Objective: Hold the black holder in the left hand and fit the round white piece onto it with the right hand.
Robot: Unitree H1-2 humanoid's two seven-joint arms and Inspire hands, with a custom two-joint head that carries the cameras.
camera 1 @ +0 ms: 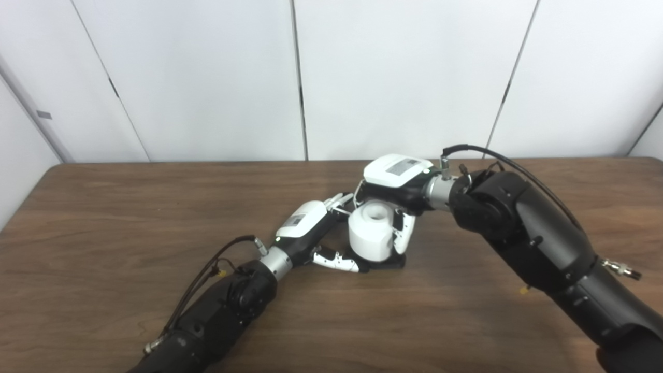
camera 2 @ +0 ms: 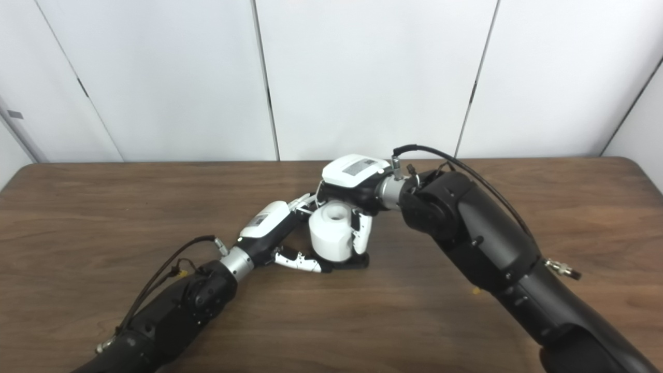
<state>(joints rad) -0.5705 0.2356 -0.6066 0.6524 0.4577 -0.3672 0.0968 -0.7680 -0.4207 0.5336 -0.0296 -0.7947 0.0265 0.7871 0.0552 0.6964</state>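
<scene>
Near the middle of the wooden table [camera 1: 103, 217], both hands met over one spot. The round white piece [camera 1: 370, 230] stood upright there, a short thick cylinder with its long axis vertical and a round hollow in its top face opening upward. Under it, a low black holder [camera 1: 386, 263] showed only as a dark edge along the near and right side of the piece's foot, resting on the table; the piece looked already seated on it or nearly so, though the join itself could not be seen. The left hand [camera 1: 316, 233] lay low at the left of the pair, its white thumb stretched along the near side of the base and touching the holder's edge, with the other fingers reaching round behind the piece; this placing seemed meant to pin the holder so it would not slide, but whether the fingers really clasped the holder could not be told. The right hand [camera 1: 396, 181] came from above and from the right, its palm over the far top of the piece and its fingers [camera 1: 405, 234] curled down the right flank, closed on the white piece. That top-down hold suited pressing the piece straight down along its own axis onto the holder.
</scene>
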